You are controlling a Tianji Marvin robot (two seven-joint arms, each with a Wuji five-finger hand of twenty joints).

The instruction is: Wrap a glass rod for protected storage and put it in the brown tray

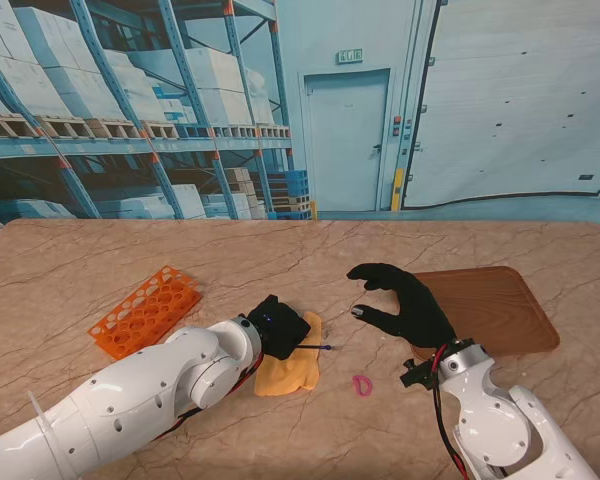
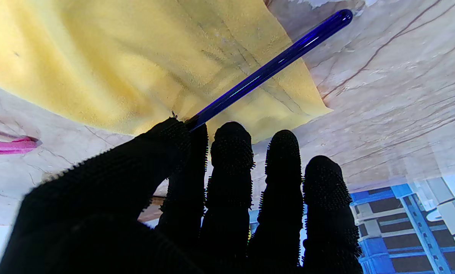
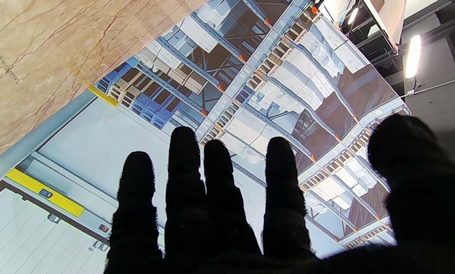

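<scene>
The bench (image 1: 300, 260) carries everything: the brown tray (image 1: 500, 310) sits to my right, an orange rack (image 1: 145, 310) to my left, and the yellow cloth (image 1: 290, 370) lies near the middle, close to me.

My left hand (image 1: 278, 326) is over the cloth's far edge. In the left wrist view its thumb and forefinger are pinched on one end of the glass rod (image 2: 269, 68), while the other fingers (image 2: 231, 152) stand straight and hold nothing. The rod's long axis runs away from the fingertips, over the cloth, and its free end reaches past the cloth's corner; from the stand that tip points toward my right. I cannot tell whether the rod touches the cloth or hangs just above it.

My right hand (image 1: 400, 300) hovers near the tray's left edge, fingers spread and empty, well apart from the rod.

A pink band (image 1: 362, 384) lies on the bench just beside the cloth's right edge, nearer to me.

I judge laying the rod along the cloth falls to my left hand.
</scene>
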